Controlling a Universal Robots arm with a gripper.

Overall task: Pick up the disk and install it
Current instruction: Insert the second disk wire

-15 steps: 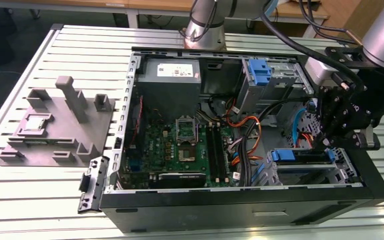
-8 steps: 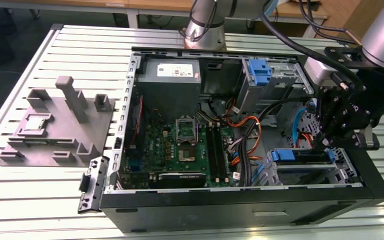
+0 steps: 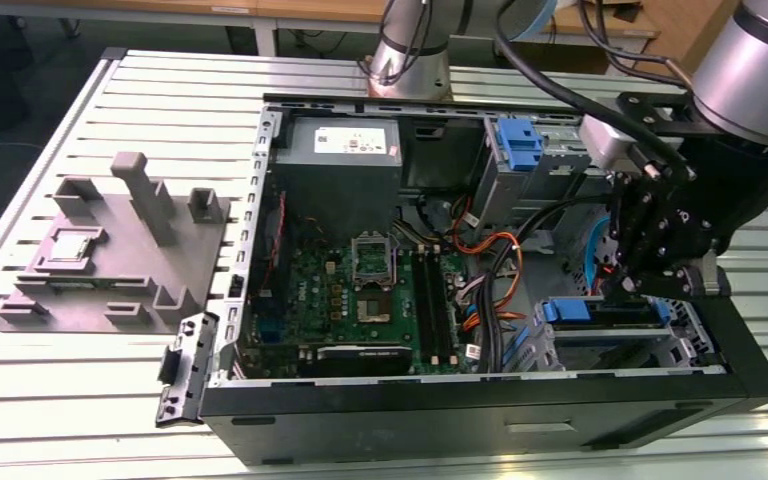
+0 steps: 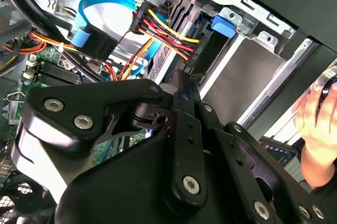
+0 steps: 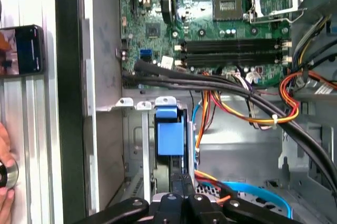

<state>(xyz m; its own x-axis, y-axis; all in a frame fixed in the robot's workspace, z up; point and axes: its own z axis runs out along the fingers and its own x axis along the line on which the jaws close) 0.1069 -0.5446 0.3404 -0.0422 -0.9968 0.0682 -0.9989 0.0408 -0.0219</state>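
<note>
Inside the case (image 3: 744,370), your gripper (image 3: 651,290) hangs over one disk (image 5: 169,132) seated in its bay — jaws shut; first wrist view adds a hand (image 5: 5,197) — one.

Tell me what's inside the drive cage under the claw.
A blue carrier tab sits in the cage, right under the claw. Whatever lies deeper is covered by the cage walls and claw.

From my station I see a slatted metal desk (image 3: 131,400) running across the exterior view, its ribs catching bright overhead light. Along the upper edge of the frame sits a wooden table (image 3: 291,10) on white legs, with dark floor (image 3: 37,40) beneath it in the upper left corner.
</note>
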